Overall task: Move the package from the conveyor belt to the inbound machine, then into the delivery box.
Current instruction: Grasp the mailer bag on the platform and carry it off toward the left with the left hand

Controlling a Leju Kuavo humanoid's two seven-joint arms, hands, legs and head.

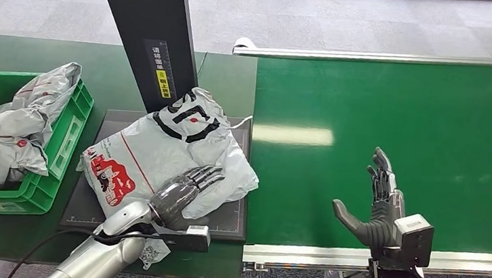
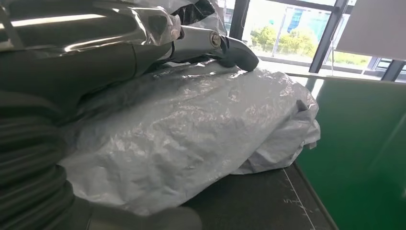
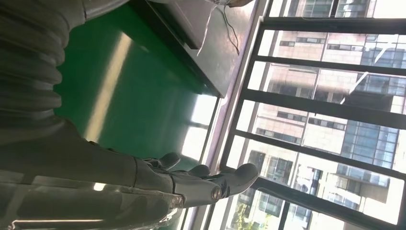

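While the package [image 1: 167, 155] lies on the dark scanner plate [image 1: 228, 222] beneath the black post [image 1: 148, 27], the left hand [image 1: 180, 190] grips it between fingers and thumb. At 3 o'clock, over the green belt [image 1: 394, 126], the right hand [image 1: 376, 206] stands upright, fingers apart, empty. At 9 o'clock, the green crate [image 1: 59, 141] holds more bags [image 1: 16, 130].

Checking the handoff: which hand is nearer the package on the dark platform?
Left. The left hand grips the package; the right hand is open above the conveyor belt, well apart.
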